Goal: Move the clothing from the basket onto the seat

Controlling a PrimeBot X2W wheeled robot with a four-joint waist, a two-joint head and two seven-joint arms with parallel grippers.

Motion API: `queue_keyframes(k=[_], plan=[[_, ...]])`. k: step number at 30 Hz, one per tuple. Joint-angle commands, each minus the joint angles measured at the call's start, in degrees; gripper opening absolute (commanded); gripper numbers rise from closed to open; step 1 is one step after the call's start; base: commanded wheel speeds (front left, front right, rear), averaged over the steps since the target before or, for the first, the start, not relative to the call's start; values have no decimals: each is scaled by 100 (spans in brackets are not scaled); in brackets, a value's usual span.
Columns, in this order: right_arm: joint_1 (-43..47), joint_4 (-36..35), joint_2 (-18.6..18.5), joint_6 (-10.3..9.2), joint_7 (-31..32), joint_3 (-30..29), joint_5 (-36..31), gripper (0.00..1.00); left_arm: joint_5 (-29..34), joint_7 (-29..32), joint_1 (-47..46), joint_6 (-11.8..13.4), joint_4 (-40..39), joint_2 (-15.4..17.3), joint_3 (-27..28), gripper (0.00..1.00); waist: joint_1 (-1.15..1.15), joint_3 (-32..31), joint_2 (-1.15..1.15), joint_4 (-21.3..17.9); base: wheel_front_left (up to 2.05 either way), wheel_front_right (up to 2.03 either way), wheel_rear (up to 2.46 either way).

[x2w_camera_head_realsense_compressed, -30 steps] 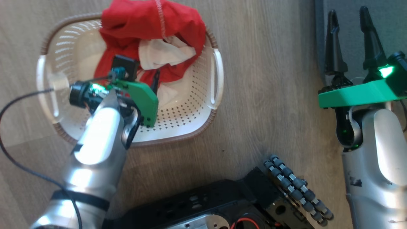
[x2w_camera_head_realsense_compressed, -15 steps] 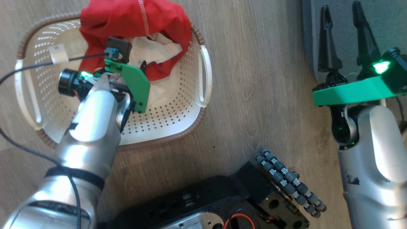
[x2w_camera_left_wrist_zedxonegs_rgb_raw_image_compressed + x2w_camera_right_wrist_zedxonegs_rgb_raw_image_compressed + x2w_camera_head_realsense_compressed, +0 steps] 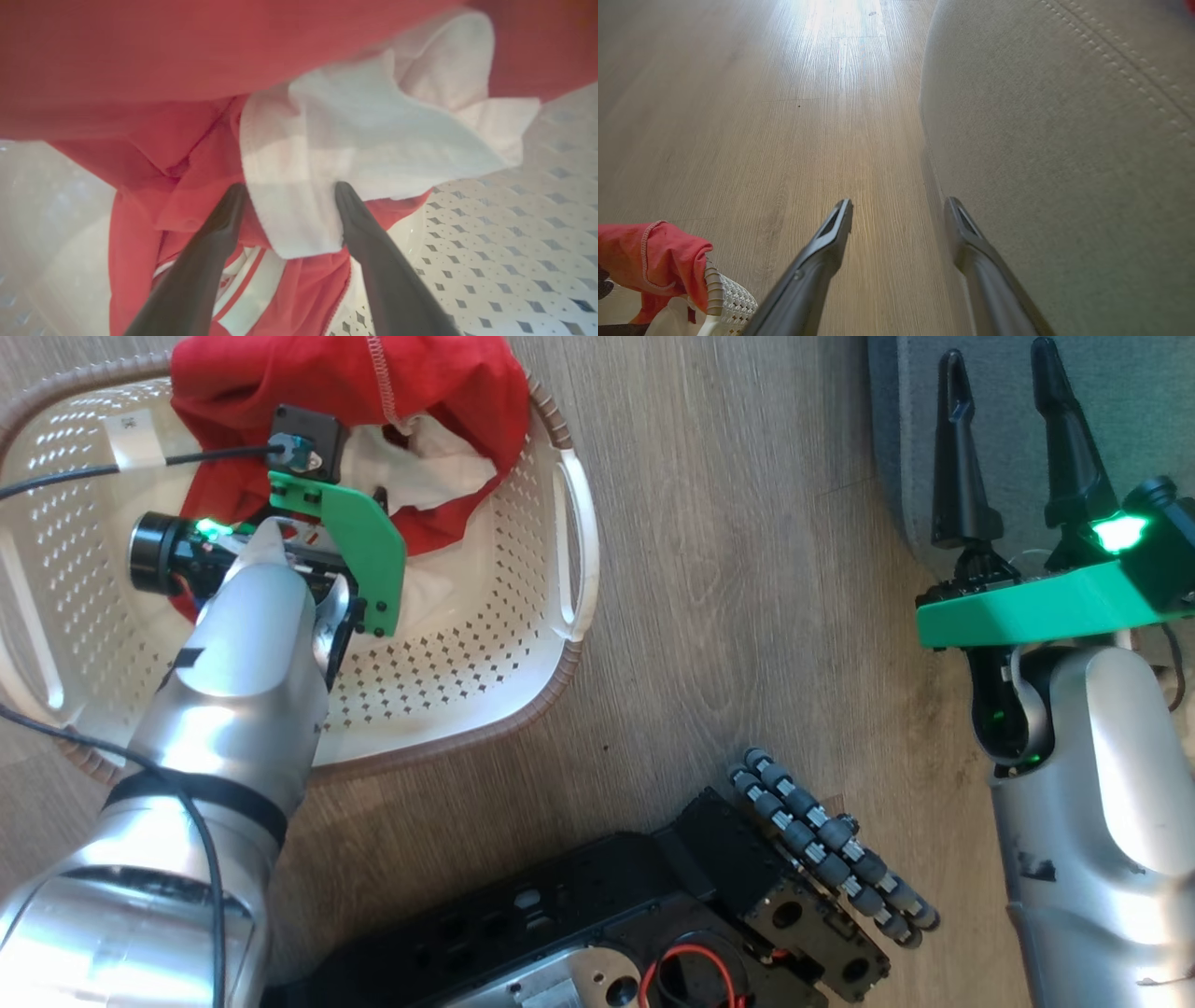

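Clothing (image 3: 345, 383) is heaped at the far end of the basket (image 3: 485, 653), draped over the far rim, its top cut off in head view. Left gripper (image 3: 289, 186) is inside the basket, fingers spread wide astride a white fold, pinching nothing; its own wrist hides the tips in head view. Right gripper (image 3: 897, 201) is spread and empty at the edge of the seat (image 3: 1064, 140); the seat is mostly cropped.

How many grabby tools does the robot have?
2. The left tool is down in the basket, open around a white fold of the clothing. The right tool is open beside the seat.
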Motion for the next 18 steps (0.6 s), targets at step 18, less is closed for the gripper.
queue_keyframes(k=[18], plan=[[350,-184,-19,-2,-37,-52,-49,100,-135,-132,-30,23,527,16,-135,65,0,31,0,90,0,0,0]])
